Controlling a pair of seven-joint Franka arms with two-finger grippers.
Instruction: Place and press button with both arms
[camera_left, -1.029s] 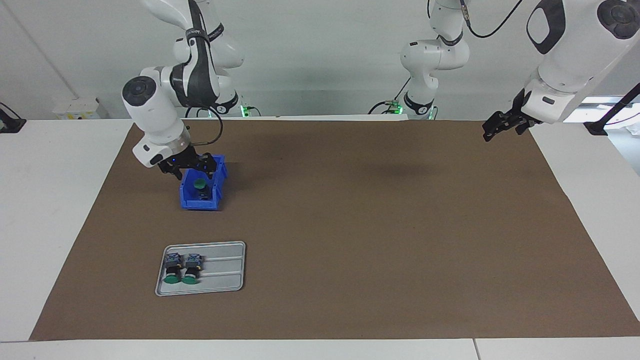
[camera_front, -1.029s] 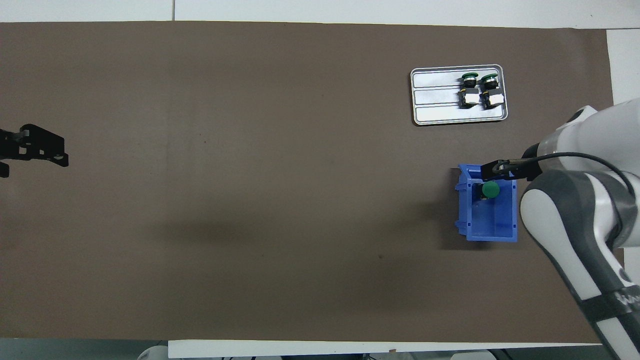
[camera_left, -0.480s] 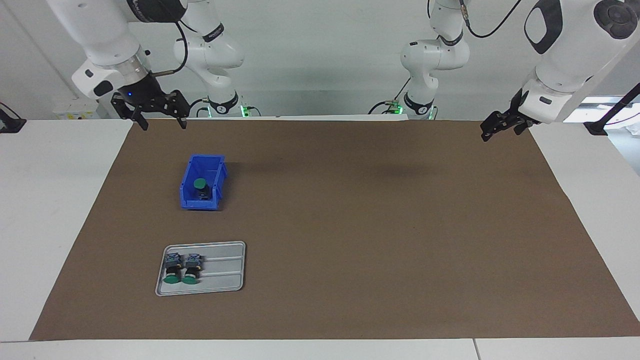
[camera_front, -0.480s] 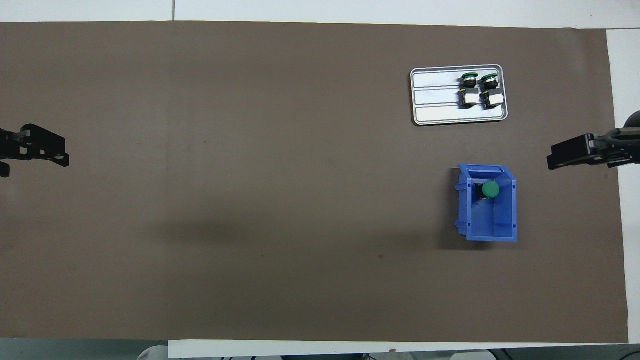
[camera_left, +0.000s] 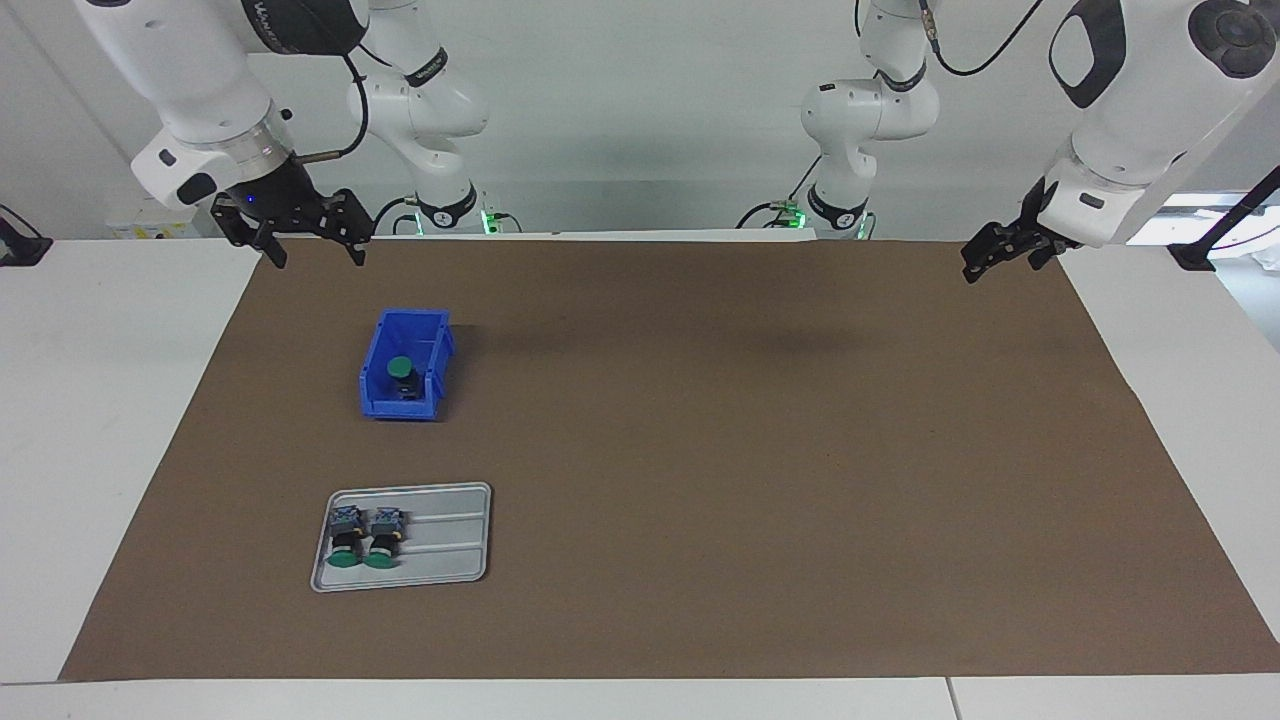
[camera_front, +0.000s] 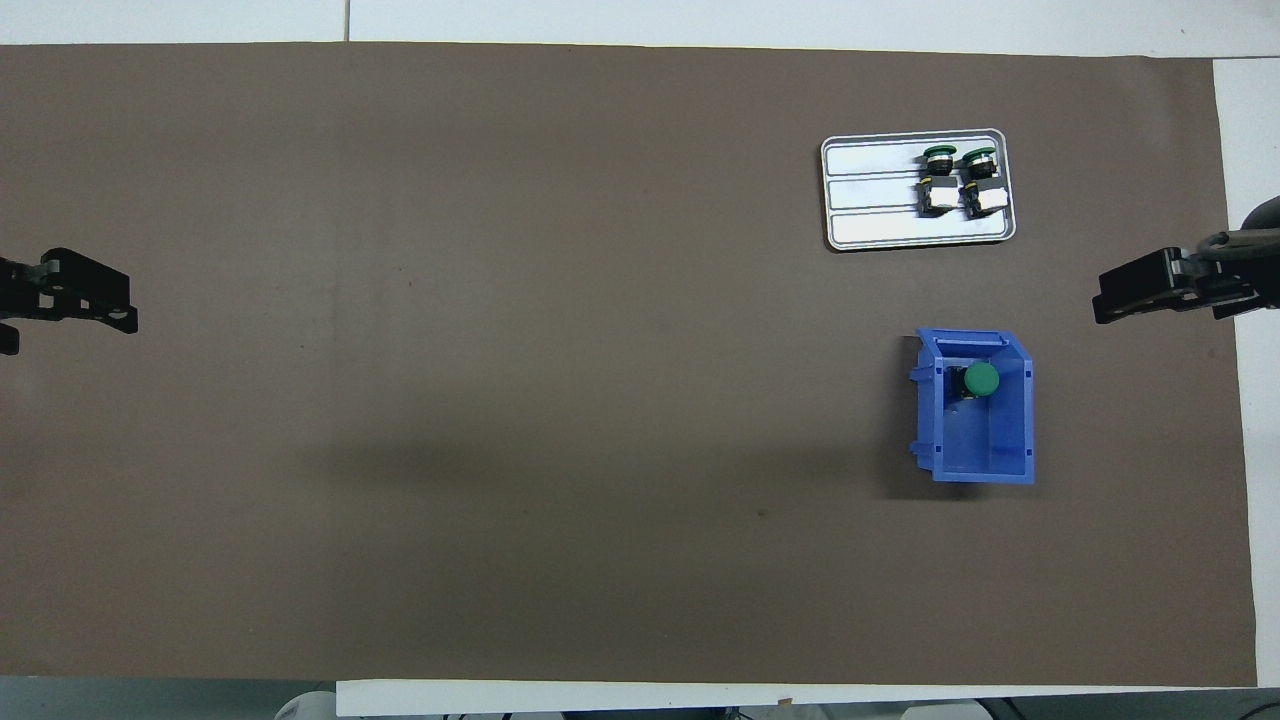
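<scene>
the right gripper (camera_left: 308, 243) hangs released and empty over the brown mat's (camera_left: 700, 450) edge. the button (camera_left: 400, 368) stands cap up in the blue bin (camera_left: 385, 405), with two more buttons (camera_left: 362, 538) on the tray (camera_left: 450, 560) farther from the robots. the left gripper (camera_left: 985, 262), also released and empty, waits over the mat's edge at its own end.

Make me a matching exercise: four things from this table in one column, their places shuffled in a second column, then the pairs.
Things:
1. upright green-capped button
2. two lying green-capped buttons
3. right gripper
4. left gripper

Places:
A. on the ridged grey metal tray
B. raised over the brown mat's edge at the left arm's end
C. inside the small blue plastic bin
D. raised, open, over the mat's edge at the right arm's end

Pairs: 1-C, 2-A, 3-D, 4-B
</scene>
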